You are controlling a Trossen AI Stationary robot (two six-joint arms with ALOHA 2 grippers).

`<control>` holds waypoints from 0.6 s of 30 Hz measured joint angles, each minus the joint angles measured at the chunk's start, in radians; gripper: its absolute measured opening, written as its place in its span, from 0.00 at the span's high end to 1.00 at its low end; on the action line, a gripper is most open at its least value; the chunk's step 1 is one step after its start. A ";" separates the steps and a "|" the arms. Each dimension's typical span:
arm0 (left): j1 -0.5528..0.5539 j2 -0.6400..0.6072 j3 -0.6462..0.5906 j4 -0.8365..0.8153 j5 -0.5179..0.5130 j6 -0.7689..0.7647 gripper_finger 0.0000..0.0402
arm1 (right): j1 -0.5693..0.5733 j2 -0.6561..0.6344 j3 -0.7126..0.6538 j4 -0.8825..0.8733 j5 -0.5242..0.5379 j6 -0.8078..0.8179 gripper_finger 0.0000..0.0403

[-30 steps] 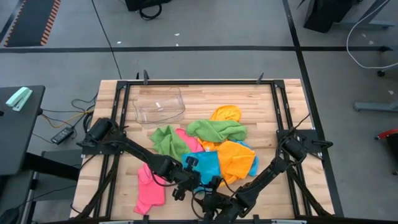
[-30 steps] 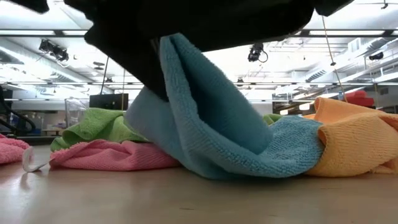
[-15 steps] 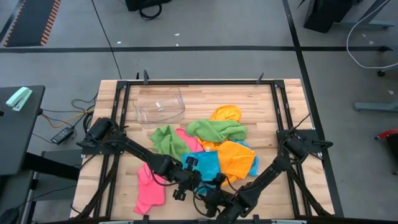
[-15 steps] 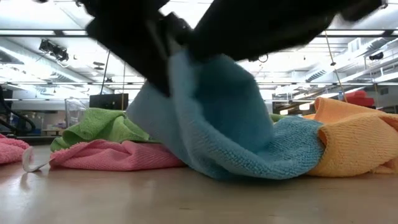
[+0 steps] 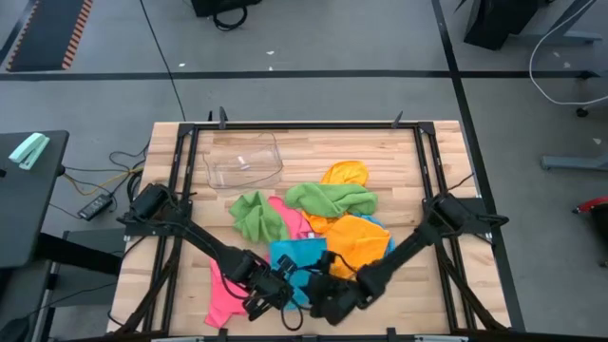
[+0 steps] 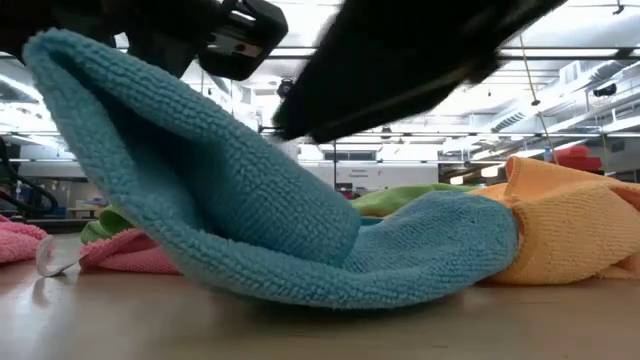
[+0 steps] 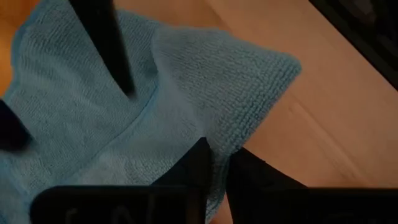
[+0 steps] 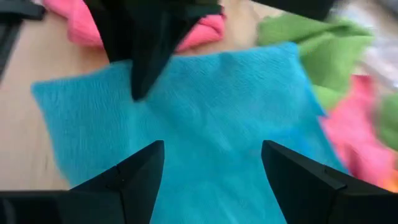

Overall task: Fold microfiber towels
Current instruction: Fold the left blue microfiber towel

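The left gripper [image 5: 275, 296] is pinched on an edge of the blue towel [image 5: 297, 255] at the near side of the table [image 5: 399, 161], its fingers [image 7: 198, 163] nearly together with the cloth caught between them, and that edge stands lifted off the wood. From the grip the towel slopes away and down to where its far end lies flat against the orange towel [image 5: 359, 239]. The right gripper [image 5: 323, 294] hangs just beside the left one, over the same blue towel, its fingers [image 8: 144, 167] spread wide and holding nothing. A pink towel [image 5: 226, 290] lies on the outer side of the left gripper. Beyond both grippers lie the green towels [image 5: 328, 198], and farther off a clear tub [image 5: 243, 160].
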 joint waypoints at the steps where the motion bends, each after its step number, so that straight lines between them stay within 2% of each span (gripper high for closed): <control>1: 0.001 0.000 0.000 -0.003 0.000 0.000 0.88 | -0.016 0.000 -0.013 0.020 -0.020 -0.021 0.31; 10: 0.004 0.002 0.000 -0.003 -0.001 0.026 0.95 | -0.101 0.016 -0.153 0.170 -0.165 -0.060 0.31; 14: 0.006 0.002 -0.012 0.001 -0.005 0.026 0.93 | -0.103 0.012 -0.237 0.270 -0.171 -0.074 0.31; 18: 0.010 0.003 -0.013 0.014 -0.010 0.026 0.90 | -0.104 0.008 -0.268 0.298 -0.192 -0.108 0.31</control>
